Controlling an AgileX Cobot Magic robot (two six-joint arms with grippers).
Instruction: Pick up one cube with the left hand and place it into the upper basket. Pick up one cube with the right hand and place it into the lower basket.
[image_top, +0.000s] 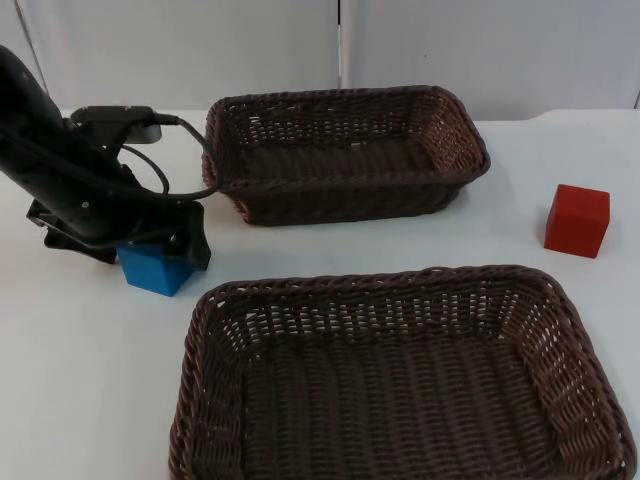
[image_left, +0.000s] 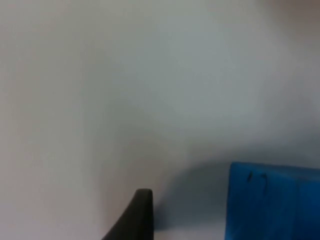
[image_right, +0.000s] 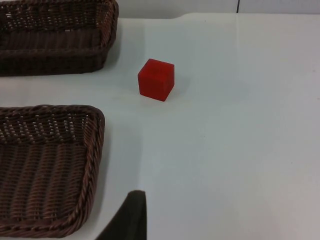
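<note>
On the white table (image_top: 80, 380), two dark brown wicker baskets, upper basket (image_top: 345, 155) and lower basket (image_top: 400, 375), nothing inside. Left gripper (image_top: 160, 255) low over the blue cube (image_top: 155, 270), not yet gripping it. Red cube (image_top: 577, 220) well apart at right; right fingertip (image_right: 127, 217) above bare table.
</note>
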